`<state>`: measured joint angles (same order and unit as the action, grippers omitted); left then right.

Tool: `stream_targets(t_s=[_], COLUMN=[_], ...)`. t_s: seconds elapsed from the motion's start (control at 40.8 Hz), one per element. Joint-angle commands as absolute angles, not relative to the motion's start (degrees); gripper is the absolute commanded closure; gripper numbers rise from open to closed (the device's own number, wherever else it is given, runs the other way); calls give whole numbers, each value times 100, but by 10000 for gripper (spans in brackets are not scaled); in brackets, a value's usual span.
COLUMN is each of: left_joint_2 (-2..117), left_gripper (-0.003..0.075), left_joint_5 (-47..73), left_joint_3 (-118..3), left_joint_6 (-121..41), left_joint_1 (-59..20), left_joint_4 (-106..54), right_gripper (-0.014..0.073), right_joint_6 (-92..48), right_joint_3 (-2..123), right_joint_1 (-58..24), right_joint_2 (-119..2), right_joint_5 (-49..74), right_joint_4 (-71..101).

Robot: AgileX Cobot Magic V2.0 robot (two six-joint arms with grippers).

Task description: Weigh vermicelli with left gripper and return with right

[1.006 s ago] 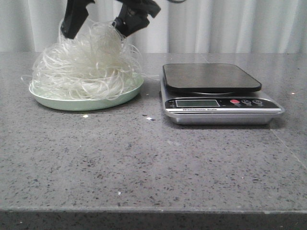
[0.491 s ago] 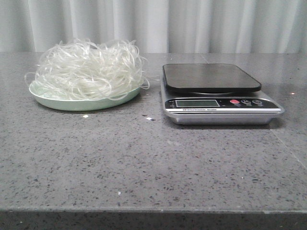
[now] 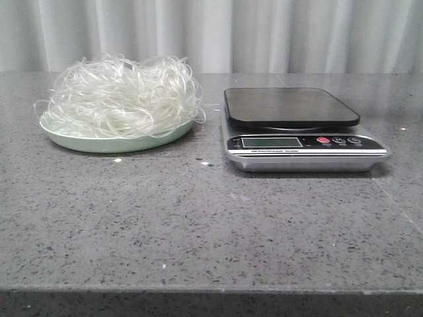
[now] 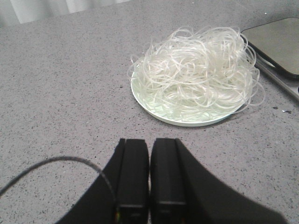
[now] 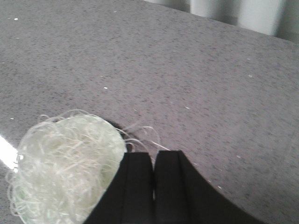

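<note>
Left hand [image 4: 149, 179] first: its two black fingers [image 4: 133, 172] are pressed flat together, nothing between them, and it hangs above bare grey bench [image 4: 60, 93]. A thin dark cable [image 4: 56, 161] arcs off beside it. Out ahead of those fingertips, well clear of them, sits the vermicelli [image 4: 198, 70], a loose whitish tangle heaped on the pale green plate [image 4: 187, 120] and spilling loops over the rim. Beyond the plate, further from the hand, a corner of the scale [image 4: 275, 42] pokes into the wrist view.

Right hand [image 5: 153, 184] now: fingers [image 5: 138, 182] closed on each other too, gripping nothing. The vermicelli [image 5: 65, 172] lies below it and just to one side of the fingers, a few stray strands curling out near the tips. Speckled bench [image 5: 187, 70] stretches away past that.

From the front, neither hand is in shot. The vermicelli [image 3: 122, 96] is piled high on the plate [image 3: 119, 142], and the scale [image 3: 301, 129] stands close beside it on the bench [image 3: 211, 224], its dark platform bare, its display and red button facing the camera. Pale curtains [image 3: 231, 33] hang behind.
</note>
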<state>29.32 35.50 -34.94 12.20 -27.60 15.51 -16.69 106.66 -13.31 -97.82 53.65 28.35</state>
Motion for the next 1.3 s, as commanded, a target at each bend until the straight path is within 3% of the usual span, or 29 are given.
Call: stream_targets(t_s=[0.0,0.319,0.589,0.883,1.276], left_joint_2=[2946,2946,2946,2946,2938], left_gripper=[583,583,583,583,583], left_joint_5=[3170,3170,3145,3157,2899], left_joint_3=[-3650,-3650,-3660,-3660,-3660], left_joint_6=[1266,1281,1484,3022,2672], left_joint_1=[-2765,-2765,-2765,-2765,-2765], left_joint_4=[1605,1605,1687,2939,3122], right_gripper=[443,443,443,443,443], right_joint_6=[-1703,-854,-661,-661,-661], right_joint_3=[10851,10369,7744,5161,3148], right_joint_1=[-1087,-686,-658,-658,-658], right_joint_2=[-9473,-8878,-7334,-5548,-3244], right_joint_5=[5215,4728,2757,1283,682], right_joint_4=[2872,1303,828,828,828])
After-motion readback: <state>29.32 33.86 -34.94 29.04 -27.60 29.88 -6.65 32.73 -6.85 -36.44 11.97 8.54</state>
